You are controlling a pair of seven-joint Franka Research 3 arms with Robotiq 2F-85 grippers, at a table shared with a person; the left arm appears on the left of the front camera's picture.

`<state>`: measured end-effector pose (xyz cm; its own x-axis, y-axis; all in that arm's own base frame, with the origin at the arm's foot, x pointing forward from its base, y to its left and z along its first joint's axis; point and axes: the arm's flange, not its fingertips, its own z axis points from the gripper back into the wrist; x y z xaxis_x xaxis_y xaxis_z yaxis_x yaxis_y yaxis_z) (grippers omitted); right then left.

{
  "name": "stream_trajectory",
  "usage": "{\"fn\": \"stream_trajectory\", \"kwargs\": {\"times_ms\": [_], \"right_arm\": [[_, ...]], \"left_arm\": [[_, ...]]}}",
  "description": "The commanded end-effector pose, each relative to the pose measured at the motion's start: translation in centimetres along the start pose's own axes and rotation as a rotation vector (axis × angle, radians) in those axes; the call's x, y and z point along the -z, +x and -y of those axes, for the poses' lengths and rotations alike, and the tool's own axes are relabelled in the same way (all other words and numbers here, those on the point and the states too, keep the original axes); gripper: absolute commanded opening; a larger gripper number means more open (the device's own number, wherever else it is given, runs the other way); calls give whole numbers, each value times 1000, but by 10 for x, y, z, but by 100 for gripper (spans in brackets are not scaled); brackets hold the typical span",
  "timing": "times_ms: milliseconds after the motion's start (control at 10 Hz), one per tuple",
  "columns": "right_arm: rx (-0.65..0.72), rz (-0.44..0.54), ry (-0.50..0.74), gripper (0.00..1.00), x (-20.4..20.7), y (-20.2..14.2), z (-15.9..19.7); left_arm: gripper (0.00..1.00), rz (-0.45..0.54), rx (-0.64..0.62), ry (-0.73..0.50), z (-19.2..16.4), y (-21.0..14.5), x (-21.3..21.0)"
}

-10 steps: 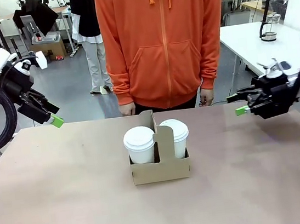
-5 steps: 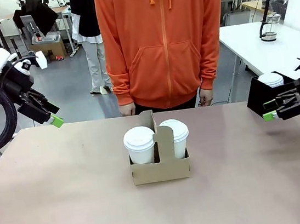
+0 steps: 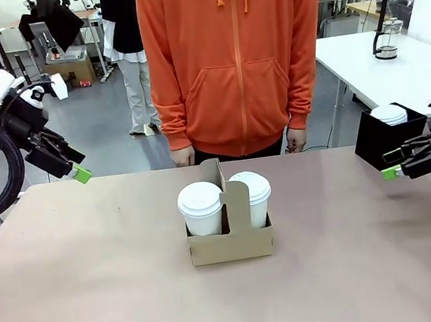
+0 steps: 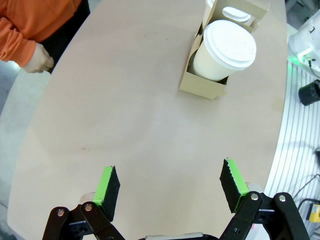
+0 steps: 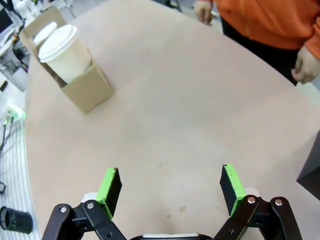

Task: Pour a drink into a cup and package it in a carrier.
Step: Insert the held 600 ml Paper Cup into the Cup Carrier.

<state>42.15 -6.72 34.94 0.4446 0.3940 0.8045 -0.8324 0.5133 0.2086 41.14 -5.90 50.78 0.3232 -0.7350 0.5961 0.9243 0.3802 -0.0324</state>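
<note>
on the pale worktop (image 3: 97,288), the carrier (image 3: 230,242) held two lidded cups (image 3: 201,208); the right gripper (image 3: 397,166) had pulled back to the edge, both sets of jaws wide and empty, packaging seemingly complete.

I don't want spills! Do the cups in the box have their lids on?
Yes. Both white cups stand upright in the brown carrier, each capped with a white lid.

The right gripper (image 3: 392,167) has pulled back from over the table's far right toward its right edge, jaws wide and empty, uncovering the black box (image 3: 377,138) with white lids (image 3: 390,113) behind it.
</note>
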Motion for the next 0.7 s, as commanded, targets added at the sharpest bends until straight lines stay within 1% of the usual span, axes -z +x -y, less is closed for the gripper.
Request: {"fn": "stream_trajectory", "kwargs": {"times_ms": [0, 600], "right_arm": [[0, 4, 3, 100, -2, 1, 4], [0, 4, 3, 100, -2, 1, 4]], "left_arm": [[100, 20, -6, 3, 0, 1, 1], [100, 20, -6, 3, 0, 1, 1]]}}
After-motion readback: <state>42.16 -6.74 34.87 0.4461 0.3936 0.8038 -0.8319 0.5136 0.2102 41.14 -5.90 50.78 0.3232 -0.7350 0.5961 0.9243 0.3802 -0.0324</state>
